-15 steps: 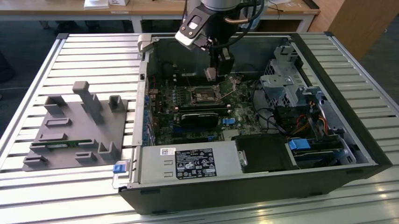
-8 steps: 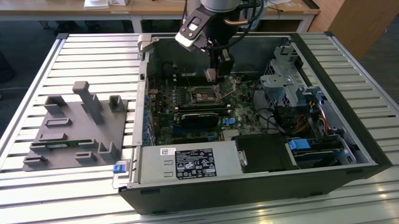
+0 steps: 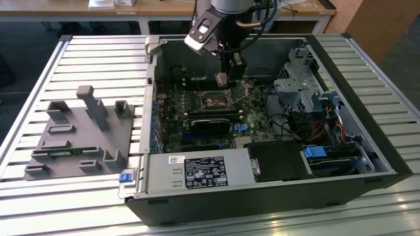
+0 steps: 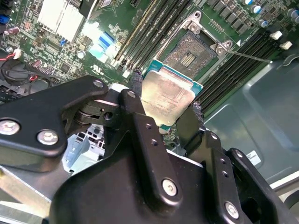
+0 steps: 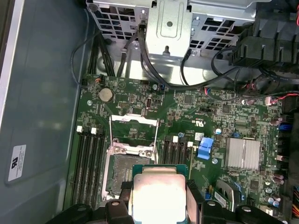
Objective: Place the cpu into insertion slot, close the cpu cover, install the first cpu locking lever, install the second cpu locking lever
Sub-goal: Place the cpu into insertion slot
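Cpu placement is the step in hand: the cpu (image 4: 170, 95) is clamped by its edges between the black fingers of the tool (image 4: 166, 95), with its pale metal top facing both wrist cameras. It hangs above the motherboard (image 5: 187, 107), near the insertion slot (image 5: 126, 172) but apart from it. In the exterior view the chip sits just above and behind the socket, not yet squarely over it (the first wrist view suggests a sideways offset too). The cpu cover (image 5: 133, 149) stands raised on its hinge, leaving the bare slot exposed, and a thin locking lever (image 4: 250, 56) juts free beside the socket, so none of the closing steps looks done. By my judgement, this step calls for the chip to be brought level and square over the slot, then let down gently, since the contacts there would not forgive a tilted or forced landing. The open computer case (image 3: 262, 206) lies on its side on a slatted metal counter (image 3: 367, 211). A grey fixture with upright holders (image 3: 78, 132) rests on the counter at the exterior view's left. Behind stands a pale wooden counter (image 3: 164, 7) over a dark floor.
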Action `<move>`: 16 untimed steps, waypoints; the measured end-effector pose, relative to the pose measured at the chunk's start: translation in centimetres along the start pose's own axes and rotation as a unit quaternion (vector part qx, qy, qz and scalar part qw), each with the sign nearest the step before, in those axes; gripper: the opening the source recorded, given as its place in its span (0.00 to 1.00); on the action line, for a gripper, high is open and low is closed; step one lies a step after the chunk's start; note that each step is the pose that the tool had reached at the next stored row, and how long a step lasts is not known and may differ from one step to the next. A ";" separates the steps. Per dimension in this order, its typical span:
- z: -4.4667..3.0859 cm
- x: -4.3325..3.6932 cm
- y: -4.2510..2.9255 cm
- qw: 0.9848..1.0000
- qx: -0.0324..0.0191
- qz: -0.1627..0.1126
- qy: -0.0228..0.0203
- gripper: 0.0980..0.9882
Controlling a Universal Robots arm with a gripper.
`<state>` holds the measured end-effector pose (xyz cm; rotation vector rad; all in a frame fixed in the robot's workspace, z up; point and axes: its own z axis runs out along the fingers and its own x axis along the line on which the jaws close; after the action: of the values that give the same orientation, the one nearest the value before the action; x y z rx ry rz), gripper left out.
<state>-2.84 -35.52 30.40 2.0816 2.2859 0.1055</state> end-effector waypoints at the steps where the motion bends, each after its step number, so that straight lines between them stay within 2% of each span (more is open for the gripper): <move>1: 0.01 0.00 0.00 1.000 0.000 0.000 0.000 0.49; 7: 0.16 0.00 -0.01 1.000 0.000 0.000 0.000 0.49; 9: 0.83 0.00 -0.07 1.000 0.000 0.000 -0.001 0.49; 16: 1.19 0.35 -0.26 1.000 0.000 0.011 -0.002 0.49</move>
<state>-3.04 -35.18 29.20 2.1058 2.2622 0.1022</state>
